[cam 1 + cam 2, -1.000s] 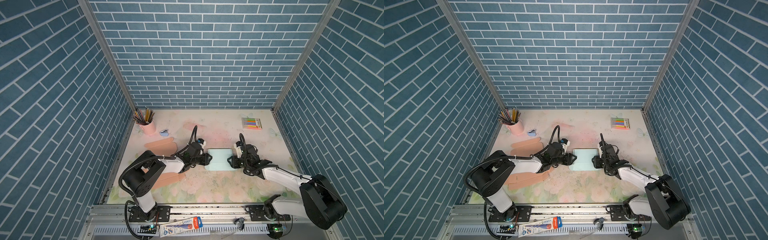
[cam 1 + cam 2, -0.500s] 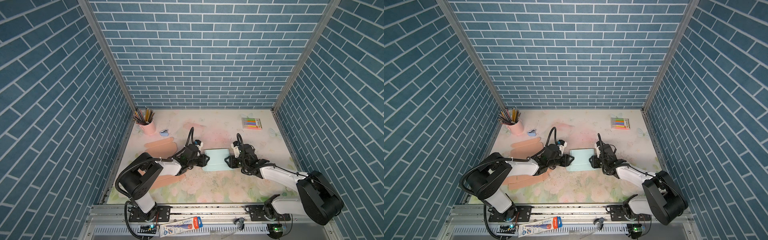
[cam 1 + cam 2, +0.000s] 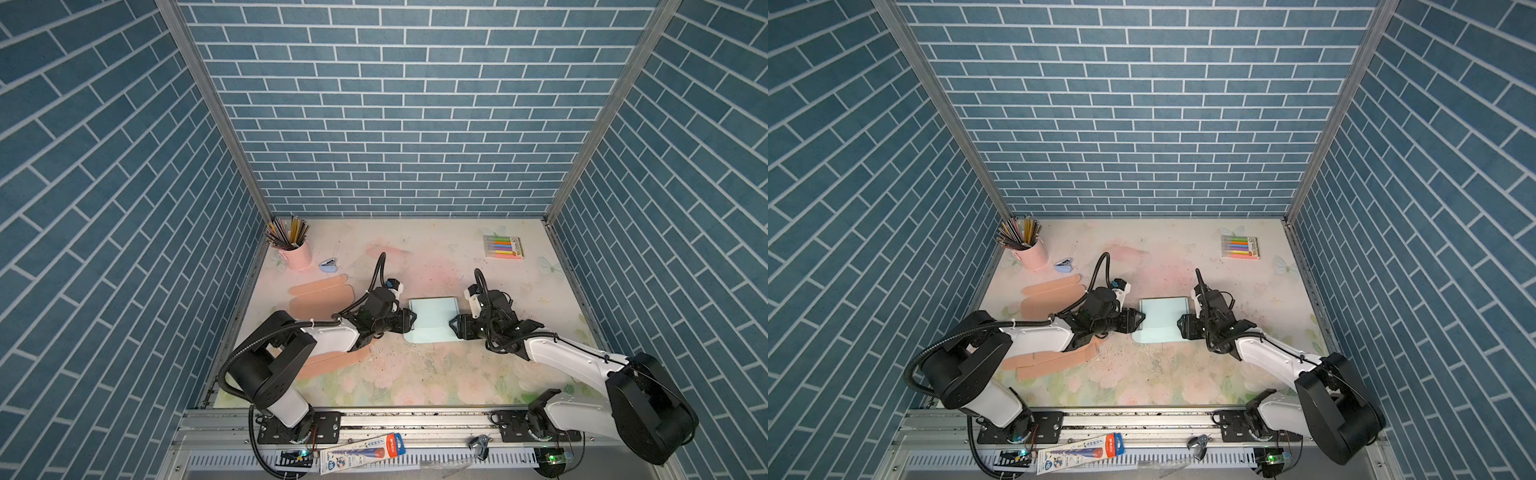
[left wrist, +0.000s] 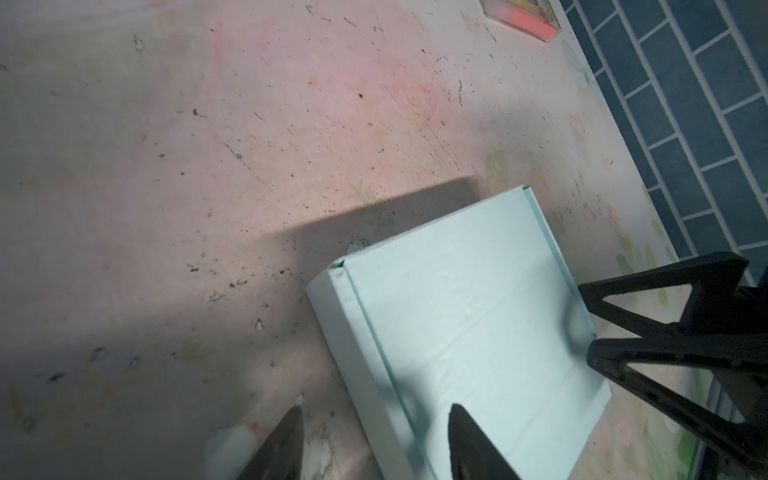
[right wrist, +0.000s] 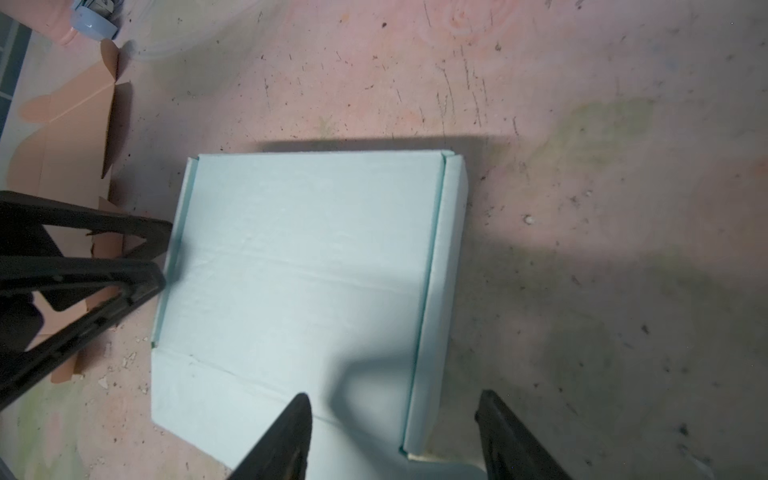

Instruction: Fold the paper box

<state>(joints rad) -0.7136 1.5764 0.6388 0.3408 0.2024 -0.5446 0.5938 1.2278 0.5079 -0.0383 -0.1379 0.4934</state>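
On the table (image 3: 419, 374), box (image 3: 432, 316) lies lid down between left gripper (image 3: 410, 321) and right gripper (image 3: 454, 326), both spread wide, holding nothing. I reckon the unheld lid may spring up, or a fingertip snag a wall, skewing it.

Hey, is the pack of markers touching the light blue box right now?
Apart. Both top views show the marker pack near the far wall, with bare table between it and the box.
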